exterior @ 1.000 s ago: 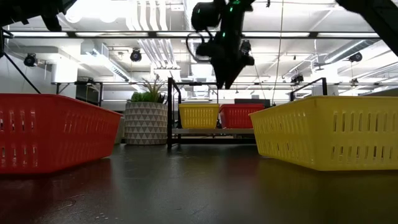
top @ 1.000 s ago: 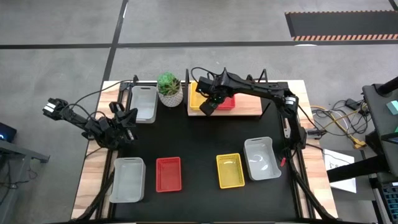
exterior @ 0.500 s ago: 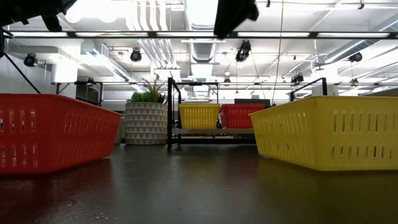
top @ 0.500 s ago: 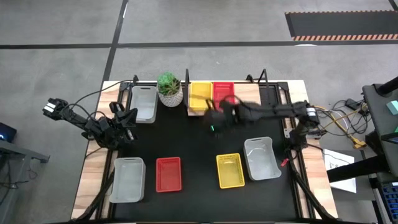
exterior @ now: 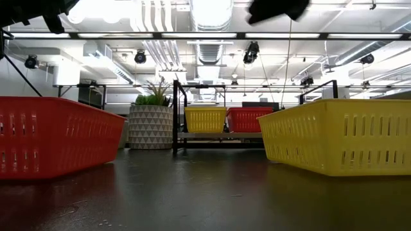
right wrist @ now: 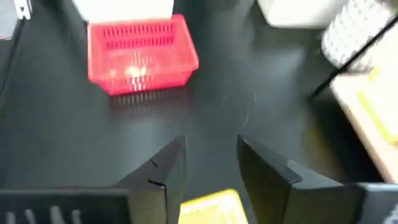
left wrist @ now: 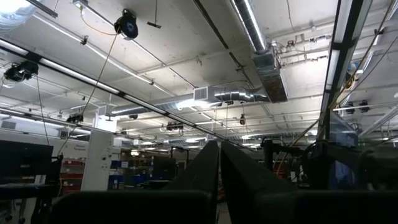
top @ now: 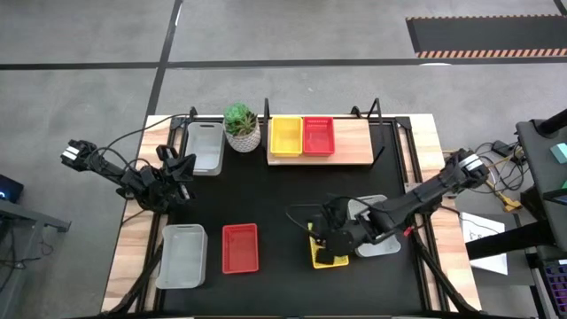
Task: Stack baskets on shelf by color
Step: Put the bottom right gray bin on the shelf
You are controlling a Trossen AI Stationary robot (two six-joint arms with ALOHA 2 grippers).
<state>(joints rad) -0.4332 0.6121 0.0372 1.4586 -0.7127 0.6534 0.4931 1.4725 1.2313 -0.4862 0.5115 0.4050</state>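
My right gripper (top: 319,237) hovers open over a yellow basket (top: 330,257) that rests flat on the black table near the front; nothing is between its fingers (right wrist: 211,168). A red basket (top: 239,246) lies to its left, also seen in the right wrist view (right wrist: 140,53). The wooden shelf (top: 354,142) at the back carries a yellow basket (top: 285,136) and a red basket (top: 319,136) side by side. My left gripper (top: 177,168) waits at the table's left edge, shut, pointing up into the room.
Grey-white baskets lie at the front left (top: 182,255), the back left (top: 205,146) and under my right arm (top: 372,232). A white plant pot (top: 241,128) stands left of the shelf. The shelf's right part is bare wood.
My right gripper has swung from above the shelf's red basket toward the table's near edge, and now stands over the yellow basket on the table. The red basket stays on the shelf beside the yellow one.
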